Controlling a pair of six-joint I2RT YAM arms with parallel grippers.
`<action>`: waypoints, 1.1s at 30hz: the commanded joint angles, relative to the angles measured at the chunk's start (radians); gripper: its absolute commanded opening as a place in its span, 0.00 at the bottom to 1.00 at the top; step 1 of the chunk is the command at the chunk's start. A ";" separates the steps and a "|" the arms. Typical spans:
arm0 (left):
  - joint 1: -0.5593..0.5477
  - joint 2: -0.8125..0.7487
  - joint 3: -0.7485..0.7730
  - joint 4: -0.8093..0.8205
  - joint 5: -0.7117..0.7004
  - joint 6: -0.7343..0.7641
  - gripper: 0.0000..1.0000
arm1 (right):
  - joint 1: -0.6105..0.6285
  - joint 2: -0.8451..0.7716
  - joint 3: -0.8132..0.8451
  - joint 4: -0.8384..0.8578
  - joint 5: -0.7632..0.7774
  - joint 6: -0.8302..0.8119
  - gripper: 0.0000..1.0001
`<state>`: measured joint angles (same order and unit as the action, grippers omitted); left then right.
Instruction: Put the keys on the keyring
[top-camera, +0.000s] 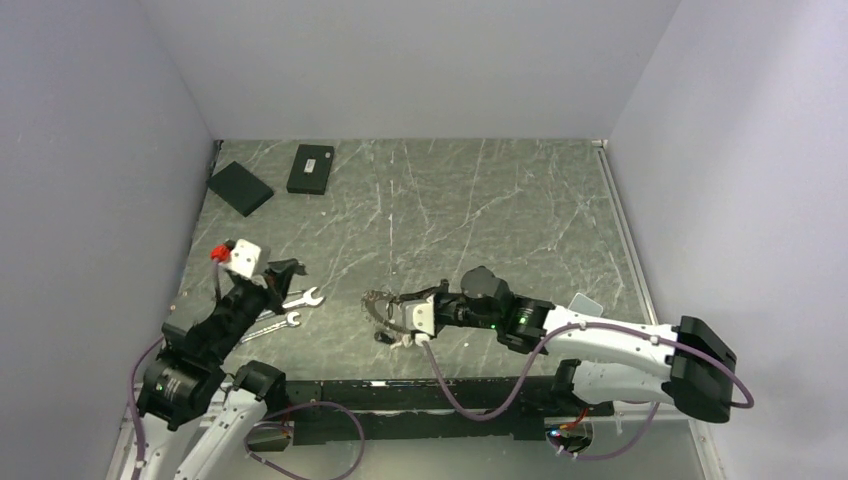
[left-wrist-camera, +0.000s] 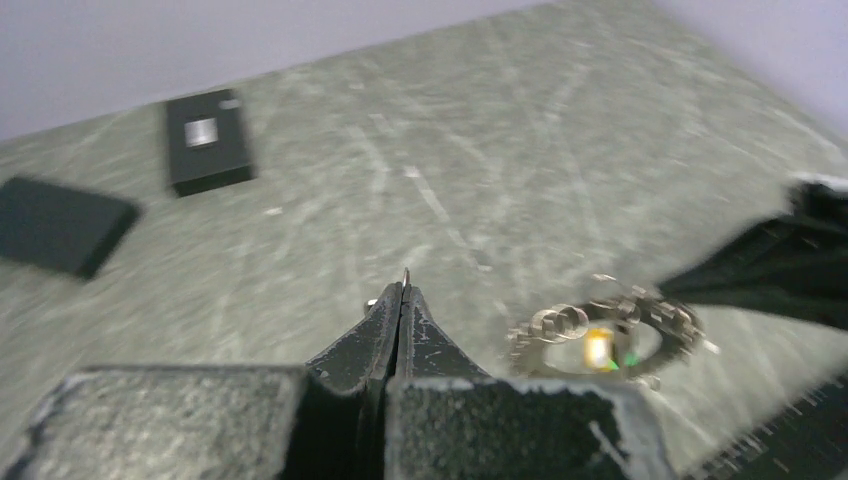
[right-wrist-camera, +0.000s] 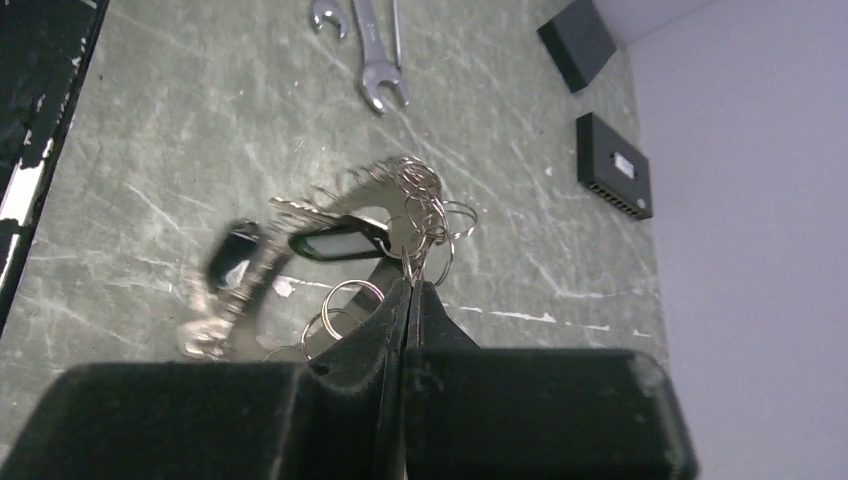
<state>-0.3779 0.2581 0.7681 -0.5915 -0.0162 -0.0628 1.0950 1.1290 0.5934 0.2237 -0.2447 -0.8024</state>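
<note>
From above, the left gripper (top-camera: 287, 272) hangs over the marbled surface (top-camera: 480, 220) beside two wrenches (top-camera: 298, 300); its jaws are too small to read here. The right gripper (top-camera: 392, 312) meets the keyring (top-camera: 378, 303) near the surface's front edge, and the keys (top-camera: 372, 296) are only a dark smudge. Two black boxes (top-camera: 311, 168) lie at the far left.

The left wrist view is blurred. That gripper's jaws are pressed together on something small and thin, and the toothed ring lies off to the right, partly behind the other arm.

In the right wrist view the jaws are closed, pinching a thin wire loop of the keyring bunch. A dark tag (right-wrist-camera: 340, 243) is sharp, the keys smeared, and the wrenches are cut off at the top.
</note>
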 joint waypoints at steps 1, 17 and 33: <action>0.005 0.118 0.085 0.110 0.433 0.007 0.00 | 0.006 -0.103 0.022 0.046 -0.023 -0.008 0.00; 0.005 0.412 0.209 0.349 1.194 -0.221 0.00 | 0.006 -0.274 -0.005 0.149 -0.127 0.065 0.00; -0.007 0.419 0.102 0.553 1.303 -0.464 0.00 | 0.001 -0.357 -0.041 0.250 -0.273 0.116 0.00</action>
<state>-0.3794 0.6781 0.8906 -0.1066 1.2369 -0.4564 1.0966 0.7994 0.5312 0.3573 -0.4484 -0.6979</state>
